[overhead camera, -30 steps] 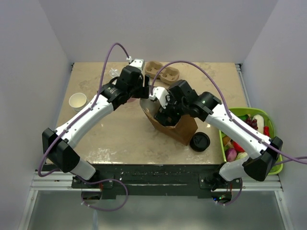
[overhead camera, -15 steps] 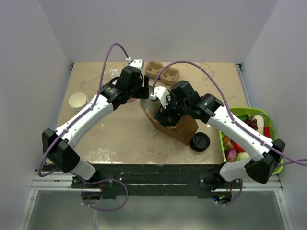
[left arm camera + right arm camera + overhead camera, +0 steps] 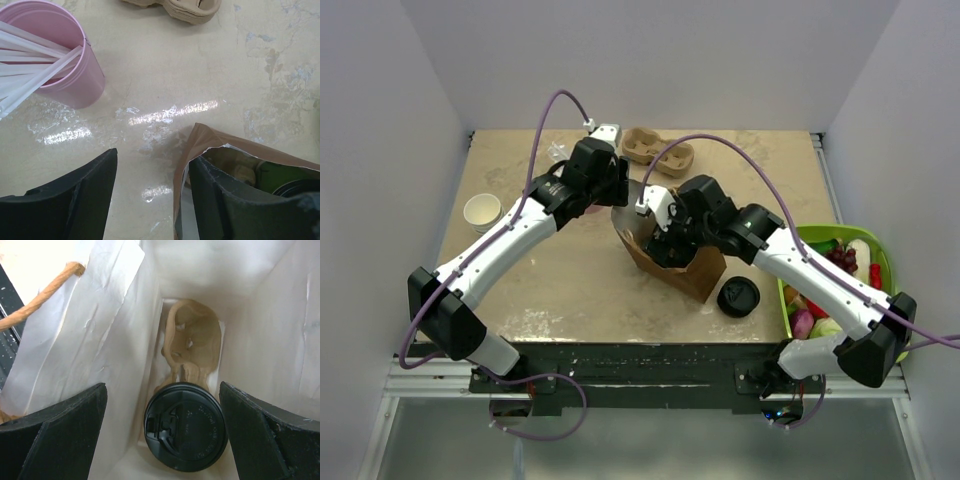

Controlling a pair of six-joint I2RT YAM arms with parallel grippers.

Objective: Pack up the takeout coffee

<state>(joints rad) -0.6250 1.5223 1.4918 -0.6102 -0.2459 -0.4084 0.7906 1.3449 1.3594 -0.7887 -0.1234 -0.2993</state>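
Note:
The takeout coffee [image 3: 186, 426], a cup with a round black lid, stands upright at the bottom of the brown paper bag [image 3: 705, 270], against a cardboard cup carrier [image 3: 195, 340]. My right gripper [image 3: 162, 390] is open inside the bag's mouth, one finger on each side of the lid and above it, touching nothing. In the top view it [image 3: 665, 240] covers the opening. My left gripper [image 3: 152, 157] is open at the bag's far left rim [image 3: 220, 142], with the right finger inside the bag and the left finger outside. It also shows in the top view [image 3: 617, 195].
A loose black cup [image 3: 737, 297] lid lies on the table right of the bag. A pink cup with straws [image 3: 65, 75] is close to the left gripper. Stacked carriers [image 3: 658, 148] lie at the back, white cups [image 3: 482, 211] at the left, and a green basket [image 3: 880, 250] at the right edge.
My right arm has come down slightly over the bag, its gripper still in the opening. The left arm has not moved, but the bag's right side has shifted slightly left.

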